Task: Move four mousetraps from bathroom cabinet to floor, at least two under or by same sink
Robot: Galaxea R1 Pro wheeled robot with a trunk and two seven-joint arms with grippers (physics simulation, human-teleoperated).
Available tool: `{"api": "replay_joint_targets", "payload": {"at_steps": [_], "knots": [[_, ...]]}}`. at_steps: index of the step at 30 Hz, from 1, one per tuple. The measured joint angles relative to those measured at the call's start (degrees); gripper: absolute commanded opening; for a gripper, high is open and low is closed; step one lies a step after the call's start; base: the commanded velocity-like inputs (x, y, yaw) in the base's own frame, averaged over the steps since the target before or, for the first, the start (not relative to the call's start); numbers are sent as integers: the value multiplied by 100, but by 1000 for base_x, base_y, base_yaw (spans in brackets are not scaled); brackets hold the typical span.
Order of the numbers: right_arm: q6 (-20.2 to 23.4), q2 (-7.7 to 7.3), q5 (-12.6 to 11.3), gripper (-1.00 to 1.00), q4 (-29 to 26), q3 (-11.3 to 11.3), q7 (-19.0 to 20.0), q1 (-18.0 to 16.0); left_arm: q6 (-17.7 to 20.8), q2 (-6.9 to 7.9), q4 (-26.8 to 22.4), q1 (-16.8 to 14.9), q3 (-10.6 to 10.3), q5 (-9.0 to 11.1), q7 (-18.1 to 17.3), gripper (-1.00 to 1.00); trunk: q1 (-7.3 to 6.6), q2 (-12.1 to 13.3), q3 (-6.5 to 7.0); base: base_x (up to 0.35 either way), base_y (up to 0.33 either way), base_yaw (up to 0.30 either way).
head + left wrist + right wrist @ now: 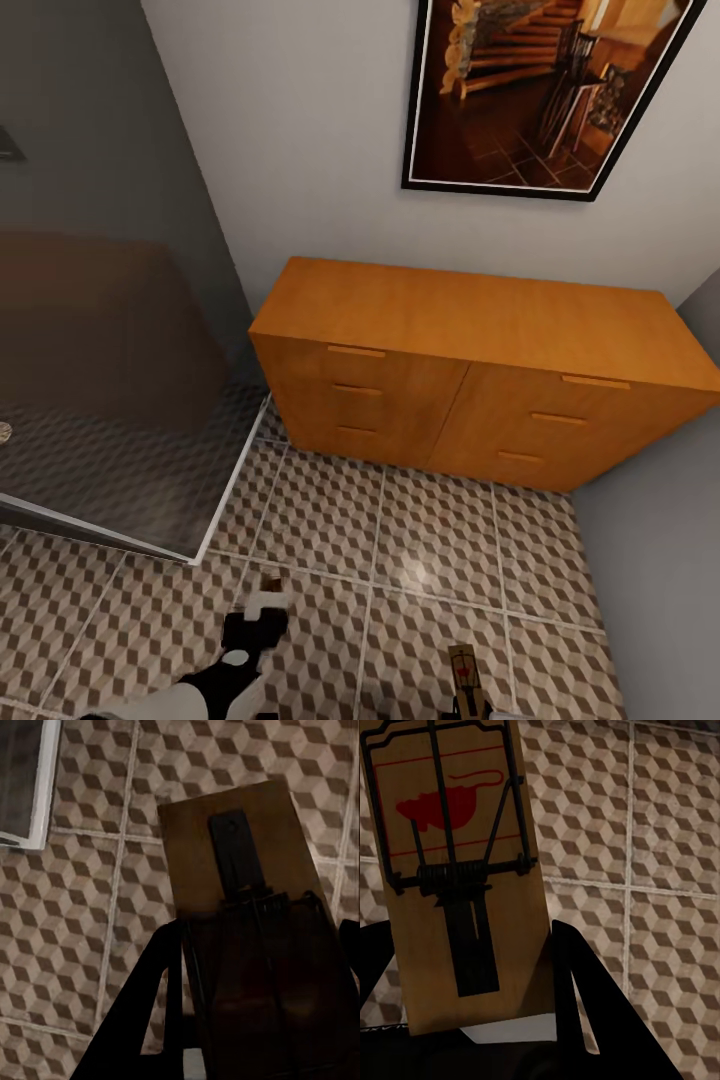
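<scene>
Both my grippers carry a mousetrap, so that I bring two in one trip. From the head view, my left gripper point(262, 612) hangs low over the bathroom floor point(440, 540), and its load is hard to make out there; my right gripper point(468, 700) is cut off by the lower edge, with only the tip of the right mousetrap point(463, 668) showing. Ahead stands the cabinet point(480, 370) with all drawer fronts closed — whatever is inside is hidden — and a glass shower screen point(120, 400) is at the left, a framed picture point(545, 90) above. From the left wrist view, my fingers are closed on the left mousetrap point(247, 892), held flat over the tiles, I think ready to lay down; its near half sinks in shadow. From the right wrist view, the second board, with its red mouse print, is clamped at its near end — the far corner runs out of the frame. The sink I cannot see from here.
</scene>
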Motion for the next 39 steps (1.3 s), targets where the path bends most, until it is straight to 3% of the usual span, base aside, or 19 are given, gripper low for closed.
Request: {"api": "replay_joint_targets", "payload": {"at_steps": [3, 6, 9, 15, 20, 25, 39], "knots": [[1, -2, 0, -100, 1, 0, -2, 0, -1229, 61, 276, 255, 6, 18, -101, -100, -1, 1, 0, 0, 0, 0], [0, -7, 0, -100, 0, 0, -1, 0, -1662, 115, 336, 537, 3, 15, -121, -100, 0, 0, 0, 0, 0, 0], [-5, -9, 6, -100, 0, 0, -4, 0, -2018, 275, 363, 825, 4, 14, -138, -100, 0, 0, 0, 0, 0, 0], [-27, -67, 12, -100, 0, -6, -2, 0, -3132, 471, 381, 1349, 7, 3, -123, -100, 0, 0, 0, 0, 0, 0], [-35, -111, 13, -100, -8, 3, -1, 0, -3374, 651, 383, 1644, 11, 5, -114, -100, 0, 0, 0, 0, 0, 0], [-40, -114, 11, -100, -12, 8, -3, 0, -3388, 762, 382, 1717, 1, -2, -107, -100, 0, 0, 0, 0, 0, 0], [-68, -111, 9, -100, -27, 1, -23, 0, -3371, 779, 381, 1736, -4, -4, -95, -100, 0, 0, 44, 0, 0, 0]]}}
